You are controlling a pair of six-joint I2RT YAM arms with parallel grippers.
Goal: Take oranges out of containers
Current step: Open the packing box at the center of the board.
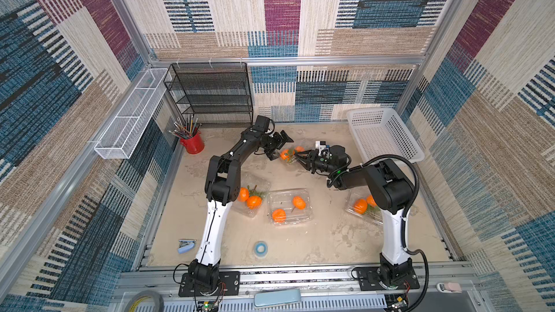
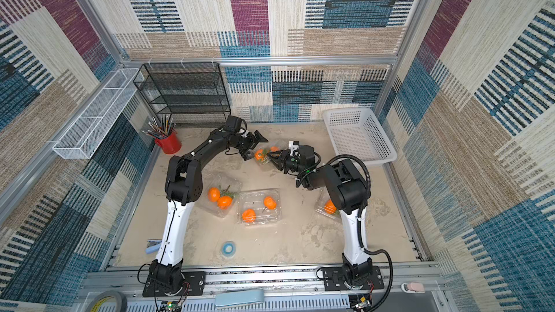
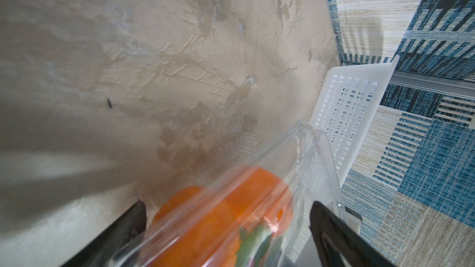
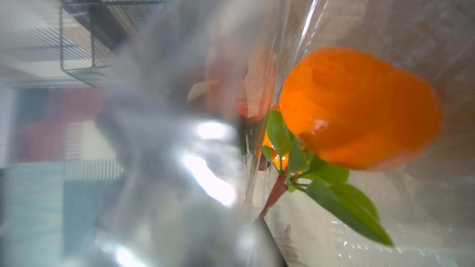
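Observation:
Four clear clamshell containers lie on the table, each with oranges inside. The back container (image 1: 290, 157) holds a leafy pair of oranges (image 1: 285, 154) between my two grippers. My left gripper (image 1: 277, 147) is open, and in its wrist view its fingers stand either side of that container (image 3: 303, 155) and orange (image 3: 205, 222). My right gripper (image 1: 298, 158) reaches the container's near side. Its wrist view shows an orange (image 4: 359, 109) through clear plastic and one dark finger (image 4: 267, 242), the other finger hidden. Other containers sit at the left (image 1: 250, 198), centre (image 1: 289, 207) and right (image 1: 365, 205).
A white perforated basket (image 1: 384, 133) stands at the back right, a black mesh shelf (image 1: 210, 94) and a red cup of pencils (image 1: 192, 142) at the back left. A white wire trough (image 1: 129, 115) hangs on the left wall. A stapler (image 1: 186, 246) and tape roll (image 1: 260, 248) lie in front.

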